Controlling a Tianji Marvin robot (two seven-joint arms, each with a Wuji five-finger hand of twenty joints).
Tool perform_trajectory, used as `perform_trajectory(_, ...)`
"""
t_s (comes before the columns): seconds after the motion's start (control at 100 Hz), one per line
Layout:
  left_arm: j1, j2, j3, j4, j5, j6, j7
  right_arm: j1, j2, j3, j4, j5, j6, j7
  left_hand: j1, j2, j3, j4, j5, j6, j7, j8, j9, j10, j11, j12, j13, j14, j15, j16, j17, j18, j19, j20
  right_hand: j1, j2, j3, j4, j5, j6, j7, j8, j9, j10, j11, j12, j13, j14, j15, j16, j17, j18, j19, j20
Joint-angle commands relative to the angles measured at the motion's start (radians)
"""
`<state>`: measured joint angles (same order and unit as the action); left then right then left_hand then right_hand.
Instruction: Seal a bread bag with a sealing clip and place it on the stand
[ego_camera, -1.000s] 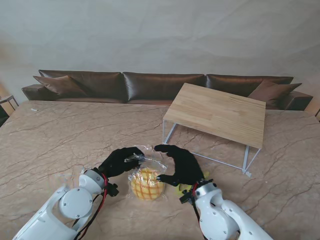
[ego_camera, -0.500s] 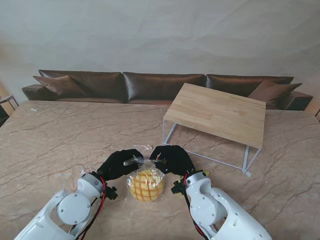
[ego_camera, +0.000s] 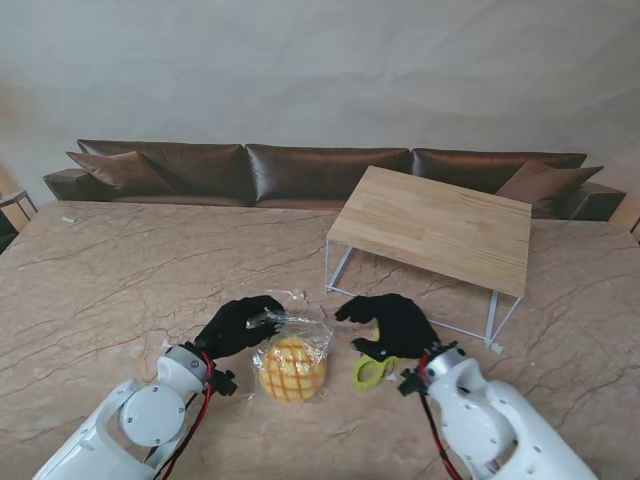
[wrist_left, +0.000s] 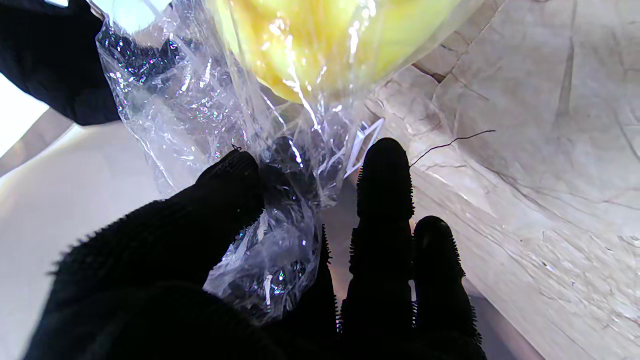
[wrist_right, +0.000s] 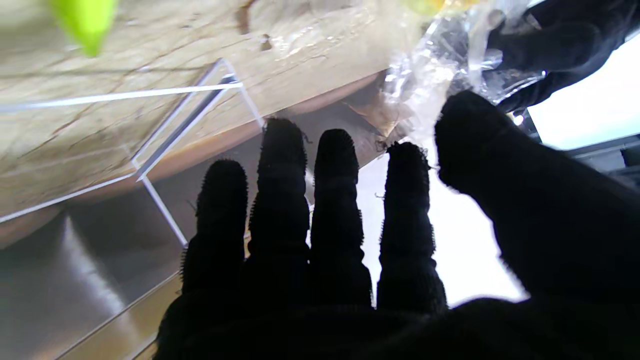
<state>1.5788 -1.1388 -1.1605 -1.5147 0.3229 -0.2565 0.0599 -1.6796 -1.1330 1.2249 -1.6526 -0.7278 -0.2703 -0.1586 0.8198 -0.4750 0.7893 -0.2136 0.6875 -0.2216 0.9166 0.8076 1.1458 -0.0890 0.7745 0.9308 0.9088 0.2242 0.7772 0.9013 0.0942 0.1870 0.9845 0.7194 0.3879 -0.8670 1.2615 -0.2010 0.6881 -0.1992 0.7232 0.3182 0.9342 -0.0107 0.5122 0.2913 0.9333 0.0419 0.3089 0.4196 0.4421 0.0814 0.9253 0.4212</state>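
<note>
No legible writing or brand marks. Bread bag (ego_camera: 291, 362) near table's (ego_camera: 120, 270) near edge, about mid-width; yellow bun inside. Left hand (ego_camera: 240, 323) grasping bag's gathered clear neck (wrist_left: 280, 200). Right hand (ego_camera: 392, 324) released, fingers apart, holding nothing, just right of bag. Green sealing clip (ego_camera: 372, 371) flat on table, partly hidden under right hand. Wooden-topped stand (ego_camera: 435, 226) toward far right, unobstructed. Brown sofa (ego_camera: 300, 172) beyond far edge.

Both hands, left hand (ego_camera: 238, 325) and right hand (ego_camera: 392, 322), are sheathed in black fuzzy gloves (red cables at white wrists).
</note>
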Motion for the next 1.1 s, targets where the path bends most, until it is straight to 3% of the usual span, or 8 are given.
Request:
perform_trajectory(0.0, 0.005, -0.004, -0.002, 0.001, -0.003, 0.001, 0.0, -0.027, 0.03, 0.027, 0.006, -0.024, -0.013, 0.0, 0.021, 0.016, 0.05, 0.003, 0.052, -0.093, 0.099, 0.068, 0.036, -0.101, 0.055, 0.022, 0.025, -0.004, 0.008, 0.012, -0.006, -0.013, 0.031, 0.012, -0.043, -0.036, 0.017, 0.007, -0.046, 0.004, -0.002, 0.015, -0.052, -0.024, -0.032, -0.015, -0.033, -0.048, -0.03, -0.042, -0.04, -0.052, -0.047, -0.053)
perform_trajectory(0.15, 0.004, -0.006, -0.001, 0.005, -0.005, -0.005, 0.009, -0.057, 0.048, 0.088, 0.008, -0.059, -0.071, 0.063, 0.022, 0.018, 0.044, 0.002, 0.051, -0.096, 0.096, 0.065, 0.035, -0.101, 0.048, 0.021, 0.028, -0.005, 0.006, 0.011, -0.007, -0.014, 0.031, 0.011, -0.063, -0.152, 0.081, -0.009, -0.167, 0.027, -0.032, -0.019, -0.16, -0.034, -0.078, -0.027, -0.126, -0.077, -0.085, -0.11, -0.101, -0.088, -0.088, -0.138)
perform_trajectory(0.31, 0.006, -0.007, -0.002, 0.002, -0.007, -0.003, 0.01, -0.024, 0.064, 0.073, 0.054, -0.11, -0.095, 0.102, 0.025, 0.023, 0.037, 0.002, 0.048, -0.096, 0.093, 0.062, 0.034, -0.101, 0.042, 0.02, 0.027, -0.004, 0.004, 0.01, -0.009, -0.012, 0.031, 0.012, -0.093, -0.24, 0.124, -0.027, -0.328, 0.069, -0.053, -0.064, -0.344, -0.04, -0.101, -0.033, -0.306, -0.108, -0.137, -0.187, -0.244, -0.142, -0.184, -0.233)
perform_trajectory(0.67, 0.013, -0.003, -0.009, -0.006, -0.008, -0.009, -0.001, 0.104, 0.092, -0.047, 0.166, -0.192, -0.093, 0.173, 0.03, 0.027, 0.023, 0.001, 0.042, -0.096, 0.091, 0.058, 0.031, -0.1, 0.035, 0.021, 0.025, -0.003, 0.002, 0.01, -0.013, -0.013, 0.028, 0.011, -0.096, -0.231, 0.131, -0.024, -0.44, 0.043, -0.056, -0.09, -0.489, -0.045, -0.117, -0.043, -0.585, -0.142, -0.112, -0.229, -0.442, -0.189, -0.256, -0.299)
perform_trajectory(0.84, 0.013, -0.003, -0.01, -0.005, -0.009, -0.016, -0.003, 0.135, 0.098, -0.089, 0.213, -0.238, -0.061, 0.157, 0.034, 0.03, 0.017, 0.001, 0.04, -0.095, 0.09, 0.056, 0.029, -0.1, 0.032, 0.021, 0.023, -0.003, 0.001, 0.01, -0.015, -0.013, 0.025, 0.01, -0.077, -0.225, 0.131, -0.02, -0.439, 0.009, -0.037, -0.088, -0.461, -0.05, -0.106, -0.042, -0.569, -0.142, -0.096, -0.228, -0.437, -0.18, -0.232, -0.295)
perform_trajectory(0.96, 0.012, -0.002, -0.009, -0.003, -0.008, -0.021, -0.006, 0.143, 0.099, -0.115, 0.244, -0.285, -0.028, 0.094, 0.038, 0.035, 0.007, 0.001, 0.036, -0.095, 0.088, 0.053, 0.024, -0.098, 0.026, 0.02, 0.018, -0.004, -0.004, 0.009, -0.019, -0.012, 0.018, 0.008, -0.077, -0.237, 0.139, -0.023, -0.353, 0.012, 0.009, -0.07, -0.337, -0.051, -0.045, -0.018, -0.48, -0.117, -0.069, -0.22, -0.388, -0.155, -0.192, -0.281)
perform_trajectory(1.04, 0.013, -0.001, -0.01, -0.004, -0.011, -0.021, -0.012, 0.136, 0.098, -0.125, 0.25, -0.307, 0.006, 0.059, 0.041, 0.038, 0.0, 0.001, 0.034, -0.096, 0.087, 0.051, 0.023, -0.1, 0.022, 0.019, 0.017, -0.005, -0.006, 0.008, -0.023, -0.012, 0.014, 0.006, -0.091, -0.236, 0.139, -0.027, -0.258, 0.045, 0.041, -0.03, -0.232, -0.047, 0.03, 0.016, -0.362, -0.063, -0.019, -0.188, -0.329, -0.109, -0.093, -0.221)
perform_trajectory(1.09, 0.014, 0.0, -0.012, -0.005, -0.013, -0.021, -0.017, 0.129, 0.097, -0.131, 0.249, -0.326, 0.034, 0.037, 0.043, 0.039, -0.003, 0.001, 0.033, -0.095, 0.087, 0.05, 0.022, -0.1, 0.021, 0.019, 0.016, -0.005, -0.008, 0.007, -0.026, -0.011, 0.011, 0.006, -0.102, -0.222, 0.13, -0.028, -0.218, 0.036, 0.057, 0.018, -0.193, -0.047, 0.089, 0.041, -0.263, -0.028, 0.033, -0.131, -0.271, -0.065, -0.013, -0.132)
